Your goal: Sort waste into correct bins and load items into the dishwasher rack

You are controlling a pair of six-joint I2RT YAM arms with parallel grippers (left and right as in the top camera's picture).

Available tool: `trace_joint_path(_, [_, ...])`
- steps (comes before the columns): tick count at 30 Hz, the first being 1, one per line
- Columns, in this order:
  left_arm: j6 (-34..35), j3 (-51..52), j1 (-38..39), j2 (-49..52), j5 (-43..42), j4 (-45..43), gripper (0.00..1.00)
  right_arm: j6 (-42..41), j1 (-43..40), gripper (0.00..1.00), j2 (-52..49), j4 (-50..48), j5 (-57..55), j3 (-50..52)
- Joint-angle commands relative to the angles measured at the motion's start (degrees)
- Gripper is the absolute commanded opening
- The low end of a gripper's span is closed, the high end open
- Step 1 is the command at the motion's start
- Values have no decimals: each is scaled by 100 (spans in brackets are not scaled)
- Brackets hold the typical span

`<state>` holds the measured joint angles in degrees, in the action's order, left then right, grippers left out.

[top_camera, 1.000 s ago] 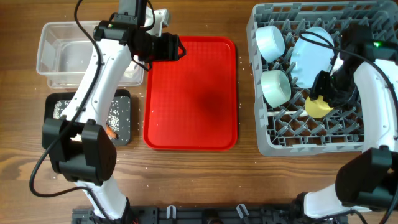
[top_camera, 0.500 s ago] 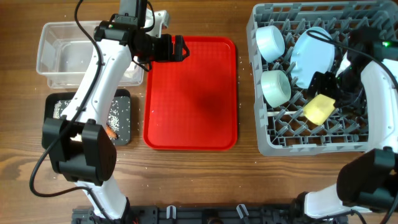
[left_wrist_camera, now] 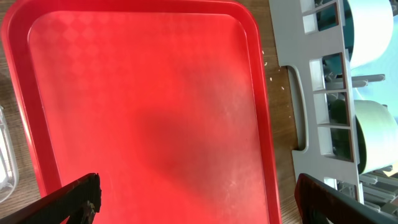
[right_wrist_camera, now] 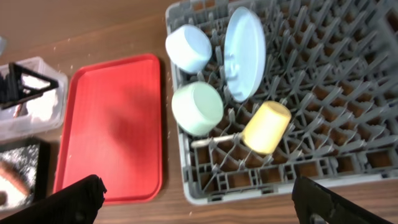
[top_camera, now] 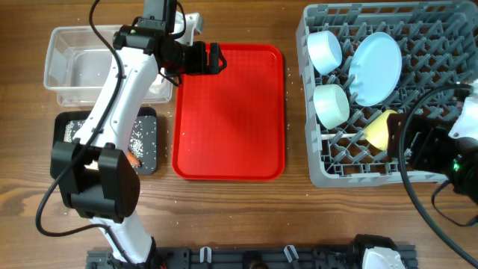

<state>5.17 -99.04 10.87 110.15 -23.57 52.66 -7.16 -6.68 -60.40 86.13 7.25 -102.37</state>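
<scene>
Worktop: brown wood (top_camera: pixel 299 217), with a flat red tray (top_camera: pixel 228 112) in the middle.
Rack: the big grey rack (top_camera: pixel 373 178) sits on the right.
In the rack: a pale blue plate (top_camera: pixel 376 67) stands on its edge at the far side. A blue bowl (top_camera: pixel 324 51) is left of it, and a mint bowl (top_camera: pixel 331 104) is nearer. A yellow cup (top_camera: pixel 379 128) lies on its side, right of the mint bowl.
Clear tub: the clear tub (top_camera: pixel 67 67) is at the far left. Something white is inside, partly hidden by the left arm.
Black tray: the black tray (top_camera: pixel 146 138) is on the near left, just beside the tub. White rice (top_camera: pixel 138 138) and an orange carrot piece (top_camera: pixel 133 158) lie in it.
Right wrist and overhead views: a white spoon (right_wrist_camera: pixel 214 140) lies in the rack, between the mint bowl and the cup.
Left arm: it reaches over the tub. The left claw (top_camera: pixel 215 58) hangs over the far left corner of the red tray, spread wide and holding nothing.
Right arm: it is by the near right corner of the rack. The right claw (right_wrist_camera: pixel 198 186) is spread wide and holding nothing.
</scene>
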Motion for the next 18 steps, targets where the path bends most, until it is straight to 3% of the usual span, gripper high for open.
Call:
trace_joint_path(1, [-46, 48, 24, -52, 57, -11, 100, 212, 7, 100, -11, -752, -286, 439])
trace_joint_path(4, [-46, 48, 24, -52, 57, -11, 100, 315, 9, 100, 444, -3244, -208, 2072])
trace_joint_path(5, [-46, 48, 24, -52, 57, -11, 100, 313, 9, 100, 780, -4411, 15, 3082])
trace_joint_path(6, [-46, 48, 24, -52, 57, -11, 100, 236, 9, 100, 1563, -6332, 551, 5119])
trace_joint_path(8, [-46, 48, 24, -52, 57, -11, 100, 173, 11, 100, 2444, -7820, 907, 6979])
trace_joint_path(13, [-46, 48, 24, -52, 57, -11, 100, 63, 22, 100, 4336, -8961, 918, 9390])
trace_joint_path(18, [-46, 48, 24, -52, 57, -11, 100, -46, 144, 100, 5637, -8852, 916, 10212])
